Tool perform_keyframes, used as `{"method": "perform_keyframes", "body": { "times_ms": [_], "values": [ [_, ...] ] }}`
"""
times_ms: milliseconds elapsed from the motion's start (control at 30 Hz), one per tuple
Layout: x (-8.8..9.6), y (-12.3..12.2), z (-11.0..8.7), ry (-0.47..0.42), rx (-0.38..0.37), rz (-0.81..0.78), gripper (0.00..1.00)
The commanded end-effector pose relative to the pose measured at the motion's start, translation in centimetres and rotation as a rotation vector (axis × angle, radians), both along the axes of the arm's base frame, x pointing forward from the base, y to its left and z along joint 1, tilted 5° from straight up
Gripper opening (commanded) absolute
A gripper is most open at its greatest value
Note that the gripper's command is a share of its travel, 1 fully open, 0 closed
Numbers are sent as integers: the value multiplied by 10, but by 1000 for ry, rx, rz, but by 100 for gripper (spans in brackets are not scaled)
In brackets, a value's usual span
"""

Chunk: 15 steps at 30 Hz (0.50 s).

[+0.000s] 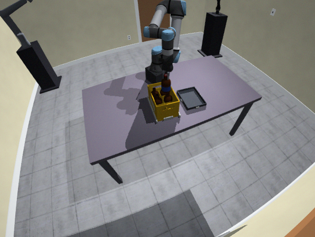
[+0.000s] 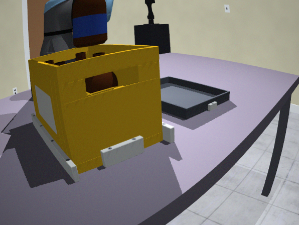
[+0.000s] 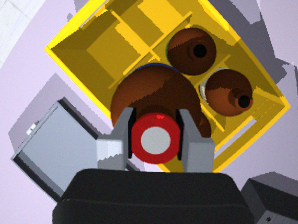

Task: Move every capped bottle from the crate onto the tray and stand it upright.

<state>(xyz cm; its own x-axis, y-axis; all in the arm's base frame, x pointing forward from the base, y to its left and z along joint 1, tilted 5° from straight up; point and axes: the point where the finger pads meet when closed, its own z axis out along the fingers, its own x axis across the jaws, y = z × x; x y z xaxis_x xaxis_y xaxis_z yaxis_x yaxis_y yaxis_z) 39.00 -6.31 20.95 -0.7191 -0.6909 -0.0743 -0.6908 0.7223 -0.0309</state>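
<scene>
Observed from above: the arm point(image 1: 169, 32) reaches down over the far side of the bench point(image 1: 216, 79), and its jaws are closed on the neck of a brown capped bottle point(image 1: 166, 85) with a red cap and blue label band. The bottle hangs upright, directly below the jaws, its base at about rim height of the yellow crate point(image 1: 166, 108). Further brown bottles point(image 1: 158, 98) stand in the crate's cells, below and just beside the held one; their tops are too small to judge. A dark tray point(image 1: 202, 98) lies beside the crate, lower and off to one side of the jaws, apart from the crate wall.
</scene>
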Motion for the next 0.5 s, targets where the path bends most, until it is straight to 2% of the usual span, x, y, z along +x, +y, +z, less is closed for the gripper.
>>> {"method": "perform_keyframes", "body": {
  "times_ms": [0, 333, 467],
  "values": [
    [-7, 6, 0, -1, -1, 0, 0],
    [-29, 24, 0, -1, -1, 0, 0],
    [-29, 25, -1, -1, -1, 0, 0]
  ]
}}
